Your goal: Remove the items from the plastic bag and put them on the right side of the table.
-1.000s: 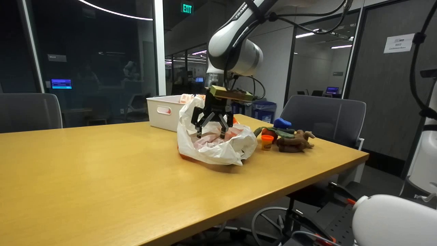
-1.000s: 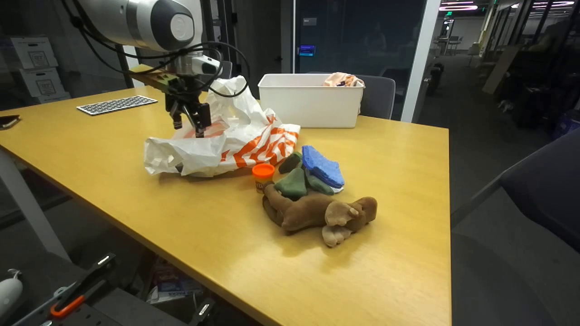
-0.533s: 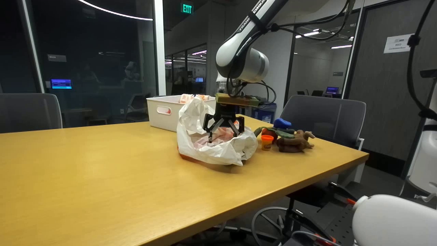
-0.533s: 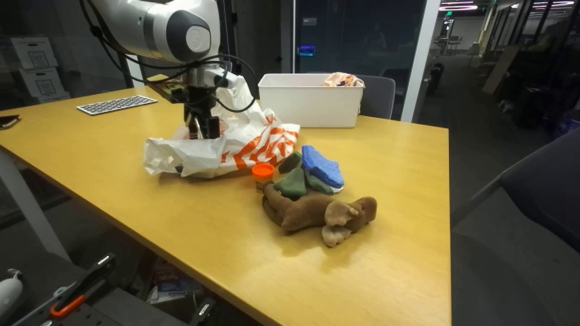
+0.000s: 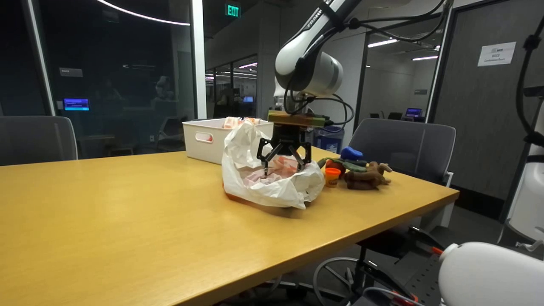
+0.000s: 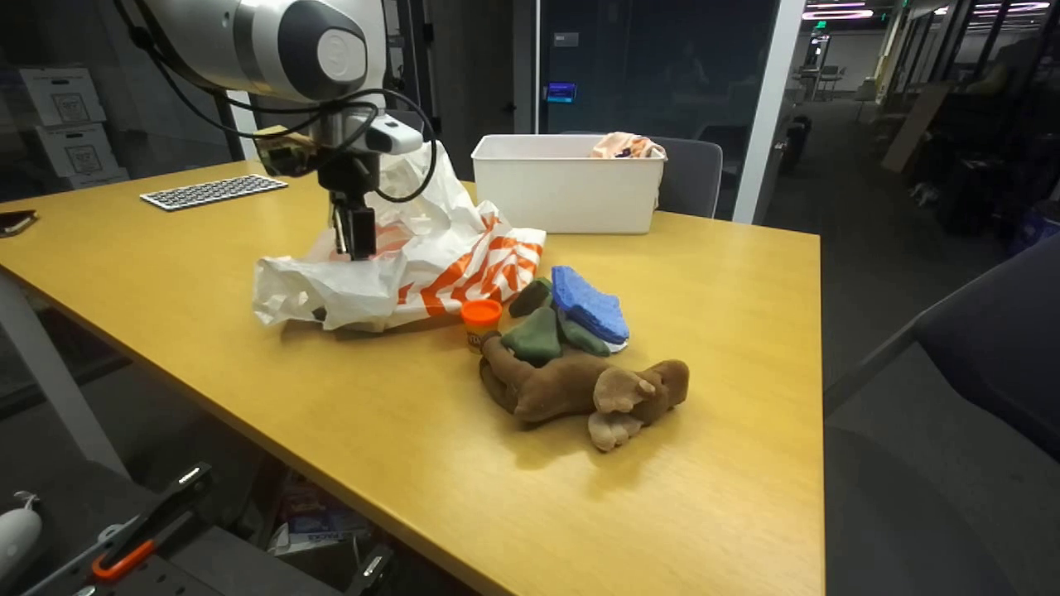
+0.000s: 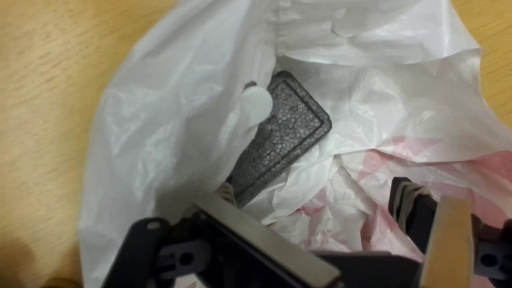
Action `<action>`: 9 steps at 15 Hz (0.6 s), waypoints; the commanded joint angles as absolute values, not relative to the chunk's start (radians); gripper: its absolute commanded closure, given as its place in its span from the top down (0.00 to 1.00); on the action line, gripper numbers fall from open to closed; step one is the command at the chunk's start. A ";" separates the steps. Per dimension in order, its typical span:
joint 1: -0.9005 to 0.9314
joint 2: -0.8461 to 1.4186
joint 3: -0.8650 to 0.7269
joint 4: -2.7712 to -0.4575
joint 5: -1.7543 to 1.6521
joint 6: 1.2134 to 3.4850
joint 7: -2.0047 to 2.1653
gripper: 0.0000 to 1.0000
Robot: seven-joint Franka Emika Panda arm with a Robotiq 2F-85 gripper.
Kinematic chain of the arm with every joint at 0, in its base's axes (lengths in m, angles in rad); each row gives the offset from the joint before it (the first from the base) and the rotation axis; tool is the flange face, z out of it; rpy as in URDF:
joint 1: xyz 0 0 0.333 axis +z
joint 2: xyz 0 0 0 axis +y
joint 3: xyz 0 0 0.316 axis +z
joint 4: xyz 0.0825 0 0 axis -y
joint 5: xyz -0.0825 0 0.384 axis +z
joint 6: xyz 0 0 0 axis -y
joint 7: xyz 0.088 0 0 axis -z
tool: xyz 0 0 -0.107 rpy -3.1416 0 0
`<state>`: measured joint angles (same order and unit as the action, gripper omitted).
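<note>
- Wrist view: jaws gaped wide at the open plastic bag (image 7: 160, 120), some dark slab (image 7: 290, 128) sat half-hidden inside
- In both exterior views, brown plush (image 6: 563, 389), orange-lidded tub (image 6: 481, 317) and blue thing (image 6: 590, 305) were bunched up on the tabletop (image 6: 720, 513) near the bag

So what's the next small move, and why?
Probably shift the open, empty gripper to centre it over the dark block: in the wrist view, that block lies inside the plastic bag, partly covered by it and not centred between the jaws.
</note>
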<state>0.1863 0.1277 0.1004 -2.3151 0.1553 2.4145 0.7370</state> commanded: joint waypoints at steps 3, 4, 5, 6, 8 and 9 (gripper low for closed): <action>0.185 0.010 0.121 -2.407 0.166 2.353 0.856 1.00; 0.183 0.005 0.124 -2.413 0.170 2.340 0.861 1.00; 0.182 0.006 0.126 -2.418 0.171 2.333 0.864 1.00; 0.180 0.012 0.126 -2.420 0.162 2.330 0.866 1.00; 0.178 0.037 0.125 -2.419 0.160 2.344 0.853 1.00; 0.177 0.049 0.124 -2.422 0.156 2.363 0.847 1.00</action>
